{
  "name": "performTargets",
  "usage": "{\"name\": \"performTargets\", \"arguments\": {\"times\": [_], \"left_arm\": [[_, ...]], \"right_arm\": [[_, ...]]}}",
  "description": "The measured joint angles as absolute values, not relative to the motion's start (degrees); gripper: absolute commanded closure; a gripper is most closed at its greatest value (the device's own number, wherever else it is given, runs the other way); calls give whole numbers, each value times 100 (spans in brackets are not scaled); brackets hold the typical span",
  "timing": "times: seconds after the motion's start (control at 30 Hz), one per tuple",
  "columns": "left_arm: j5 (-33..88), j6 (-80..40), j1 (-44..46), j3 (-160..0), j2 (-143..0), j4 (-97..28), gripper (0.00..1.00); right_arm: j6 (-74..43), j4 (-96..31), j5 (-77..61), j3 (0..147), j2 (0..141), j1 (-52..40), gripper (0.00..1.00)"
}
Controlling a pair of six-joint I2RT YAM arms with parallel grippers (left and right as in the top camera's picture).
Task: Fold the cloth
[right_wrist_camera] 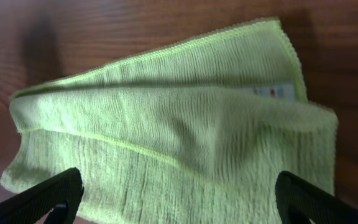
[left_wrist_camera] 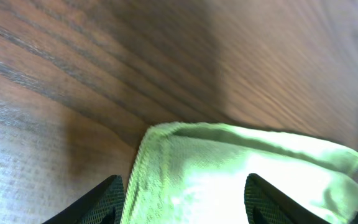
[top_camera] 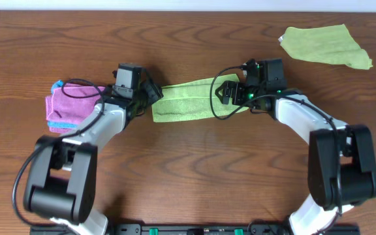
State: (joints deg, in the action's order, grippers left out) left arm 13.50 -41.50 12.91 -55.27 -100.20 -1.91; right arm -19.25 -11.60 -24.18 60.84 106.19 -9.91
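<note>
The cloth (top_camera: 187, 102) is lime-green and lies folded into a long strip across the middle of the table. My left gripper (top_camera: 154, 91) hovers over its left end, open. In the left wrist view its fingers (left_wrist_camera: 104, 202) straddle the cloth's corner (left_wrist_camera: 241, 168) without pinching it. Over the right end my right gripper (top_camera: 226, 92) stands wide open. The right wrist view shows the folded layers of the cloth (right_wrist_camera: 179, 130) below that gripper (right_wrist_camera: 179, 199). A small white tag (right_wrist_camera: 272, 91) peeks out near the far edge.
A pink folded cloth with teal edging (top_camera: 70, 104) lies just left of the left arm. A duller olive-green cloth (top_camera: 325, 46) lies crumpled at the back right. Bare wooden tabletop (top_camera: 194, 170) surrounds the strip.
</note>
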Motion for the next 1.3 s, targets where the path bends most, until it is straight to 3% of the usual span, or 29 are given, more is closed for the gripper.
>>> {"name": "performTargets", "arguments": {"times": [0.23,0.33,0.5,0.57,1.3], "left_arm": [[1356,-4018,1291,-5527,-9386,-563,33],[1474,-3999,1291,-5527,-9321,-552,45],[1673,-3911,1400,-5529,-9386,-537,86],[1682,-3887,1518,-5529,-9494,-449,94],[1544,-4088,1706,-5531,-10801,8,94]], "right_arm": [[-1992,-1975,-2215,6114,9968,-991,1],[-2062,-2255,-2056,6114,9539,-991,1],[-2296,-2764,-1804,6123,8853,-987,1],[-2403,-2932,-1767,6136,8781,-987,1],[-3039,-3529,-1649,6141,9214,-987,1]]}}
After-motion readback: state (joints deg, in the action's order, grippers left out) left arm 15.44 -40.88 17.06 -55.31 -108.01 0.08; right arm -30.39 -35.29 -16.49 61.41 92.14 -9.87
